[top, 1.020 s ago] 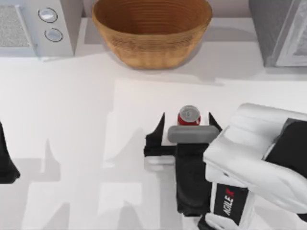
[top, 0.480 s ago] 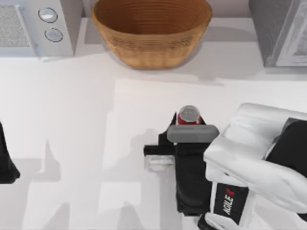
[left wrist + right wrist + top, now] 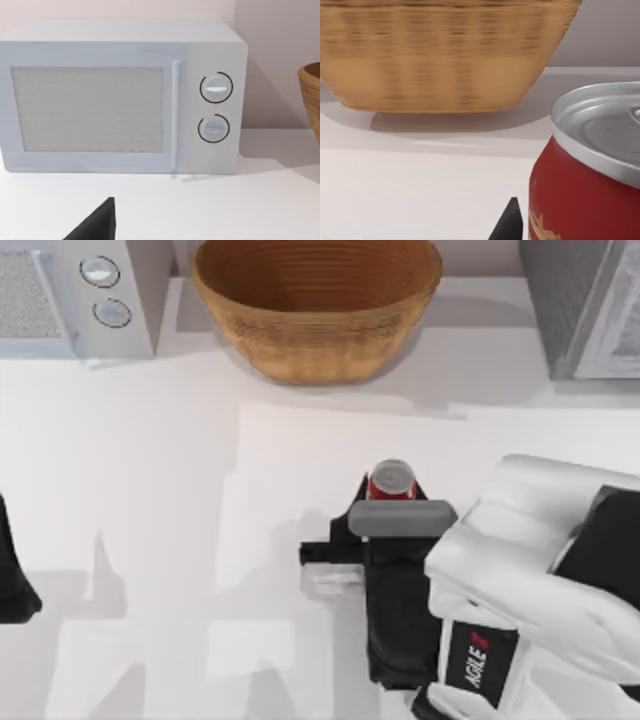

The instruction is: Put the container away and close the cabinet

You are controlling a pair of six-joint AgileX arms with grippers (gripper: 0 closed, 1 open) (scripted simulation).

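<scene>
Since one second ago our right gripper [image 3: 391, 502] has brought its jaws from wide apart to pinching the container [image 3: 392, 480], which stands upright on the bench [image 3: 150, 490] right of middle, in front of the basket [image 3: 316, 302]. Our left gripper [image 3: 12, 575] waits at the left edge; whether its jaws are spread, we cannot tell. We think we should lift straight up and keep the container level, so it does not slip.

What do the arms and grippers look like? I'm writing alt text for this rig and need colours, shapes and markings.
The right arm has a glossy white rounded shell, a black panel lettered AGILE in white with a red mark, a grey bar and a black right gripper with pointed fingers. The left gripper is a black shape at the table's left edge.
</scene>
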